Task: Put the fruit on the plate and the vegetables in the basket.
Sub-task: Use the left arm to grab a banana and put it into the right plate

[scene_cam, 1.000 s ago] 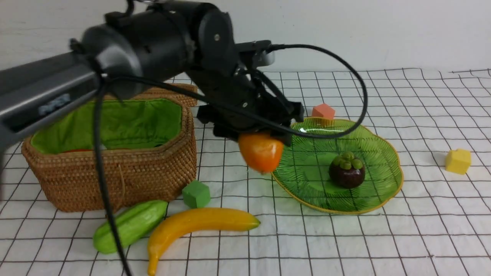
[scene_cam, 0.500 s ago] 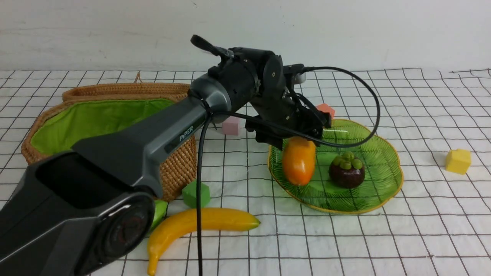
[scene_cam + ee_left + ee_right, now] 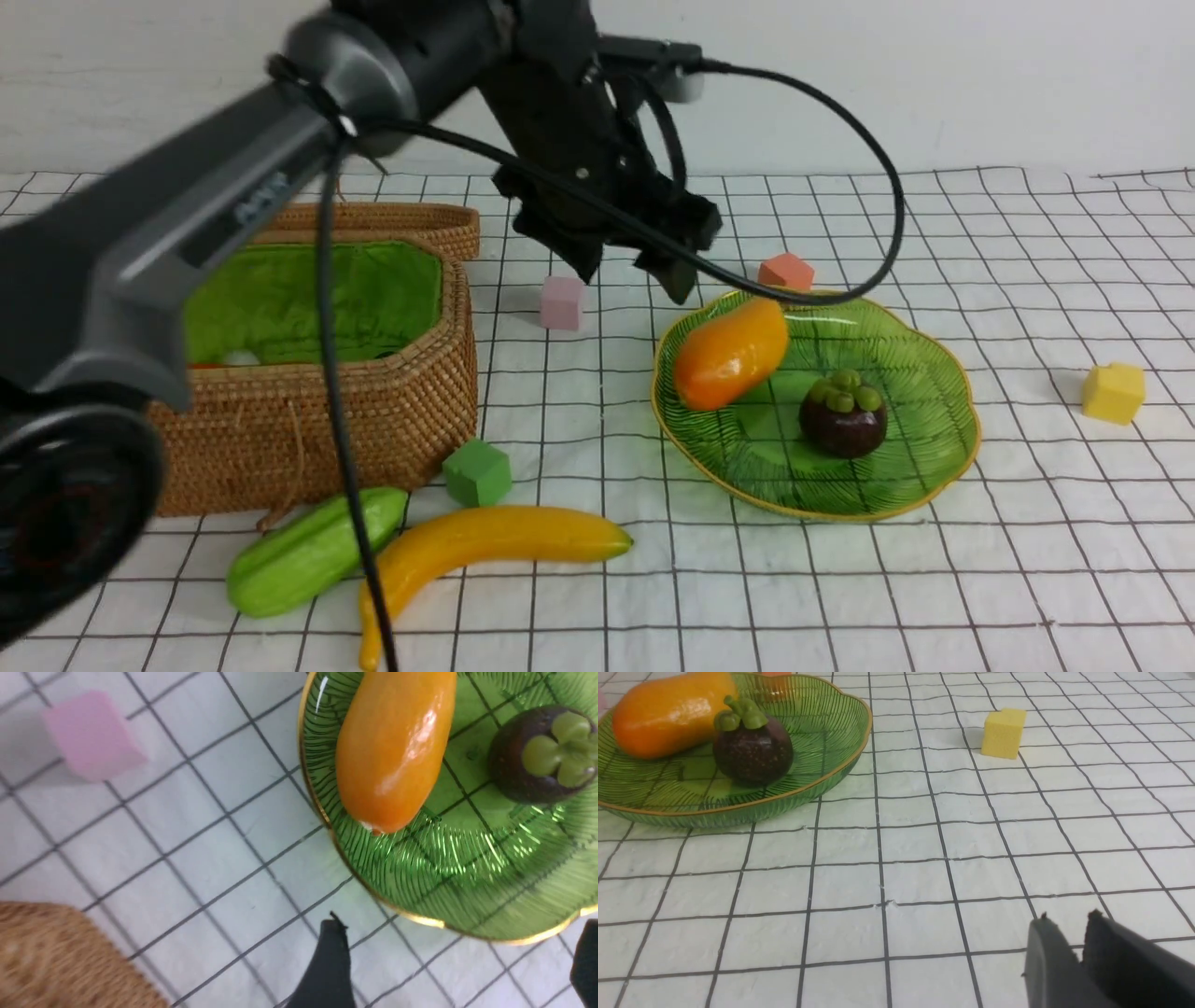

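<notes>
Nearest, the right gripper (image 3: 1068, 918) hangs low over the white, black-gridded cloth (image 3: 1027, 579), jaws nearly together, empty. The banana (image 3: 485, 546) and the gourd (image 3: 313, 551) lie just before the basket (image 3: 411, 411). The mango (image 3: 730, 353) and the mangosteen (image 3: 843, 415) sit on the plate (image 3: 920, 373); the left gripper (image 3: 635, 277) is high by its near left edge, spread wide, empty. The arm's lettering (image 3: 261, 198) is too blurred to read. A plain white wall (image 3: 1027, 84) stands behind

The place looks like a robotics lab test bench, not a home. A dark grey robot arm (image 3: 215, 205) reaches over a tabletop (image 3: 1027, 560) covered in white cloth printed with a black grid, and behind it is a bare white wall (image 3: 980, 84). The things laid out are staged props: a glossy toy banana (image 3: 485, 546), a toy gourd (image 3: 313, 551), a yellow foam cube (image 3: 1114, 393) and a green foam cube (image 3: 477, 472).
</notes>
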{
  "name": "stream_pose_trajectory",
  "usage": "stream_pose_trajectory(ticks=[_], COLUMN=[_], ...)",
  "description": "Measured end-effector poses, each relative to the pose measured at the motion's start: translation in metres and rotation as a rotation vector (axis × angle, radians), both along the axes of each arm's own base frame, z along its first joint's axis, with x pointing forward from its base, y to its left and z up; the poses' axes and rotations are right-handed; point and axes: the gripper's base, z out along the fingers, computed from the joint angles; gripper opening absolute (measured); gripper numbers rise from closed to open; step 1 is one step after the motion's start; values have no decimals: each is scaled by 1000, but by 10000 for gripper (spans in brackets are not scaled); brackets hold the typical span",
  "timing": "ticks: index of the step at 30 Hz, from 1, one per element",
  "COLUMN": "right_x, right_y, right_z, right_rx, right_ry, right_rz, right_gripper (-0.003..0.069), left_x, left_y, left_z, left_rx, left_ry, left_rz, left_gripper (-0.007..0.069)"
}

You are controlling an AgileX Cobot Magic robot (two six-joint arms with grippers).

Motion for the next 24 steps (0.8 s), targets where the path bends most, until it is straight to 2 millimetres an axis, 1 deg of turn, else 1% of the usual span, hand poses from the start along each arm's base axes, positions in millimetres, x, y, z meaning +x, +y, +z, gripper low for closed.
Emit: stream_pose_trajectory(ticks=[1, 3, 4, 5, 7, 8, 9, 11, 13, 14, 15, 16, 19, 24], right_x=[0, 0, 0, 0, 0, 0, 0, 0, 0, 0, 0, 0, 0, 0], right_y=[0, 0, 0, 0, 0, 0, 0, 0, 0, 0, 0, 0, 0, 0], right_z=[0, 0, 0, 0, 0, 0, 0, 0, 0, 0, 0, 0, 0, 0], right_rx=[0, 0, 0, 0, 1, 1, 1, 2, 2, 2, 2, 2, 2, 2], right_ry=[0, 0, 0, 0, 0, 0, 0, 0, 0, 0, 0, 0, 0, 0], right_rz=[0, 0, 0, 0, 0, 0, 0, 0, 0, 0, 0, 0, 0, 0], right_gripper=[141, 144, 145, 146, 149, 151, 151, 154, 157, 159, 161, 161, 163, 172], left_x=[-20, -42, -52, -56, -72, -74, -74, -76, -76, -76, -74, -73, -66, -59], left_y=[15, 29, 35, 37, 45, 46, 46, 48, 47, 47, 45, 45, 39, 34], left_z=[13, 17, 15, 17, -10, -20, -23, -61, -85, -93, -101, -102, -123, -143], left_rx=[62, 134, 166, 168, 244, 266, 272, 345, 371, 376, 379, 380, 363, 357], left_ry=[-33, -52, -62, -72, -99, -103, -104, -108, -97, -90, -86, -91, -86, -78], left_rz=[-87, -204, -272, -285, -474, -529, -543, -726, -814, -837, -855, -861, -880, -885], left_gripper=[590, 561, 547, 543, 505, 496, 493, 465, 447, 440, 435, 434, 425, 424])
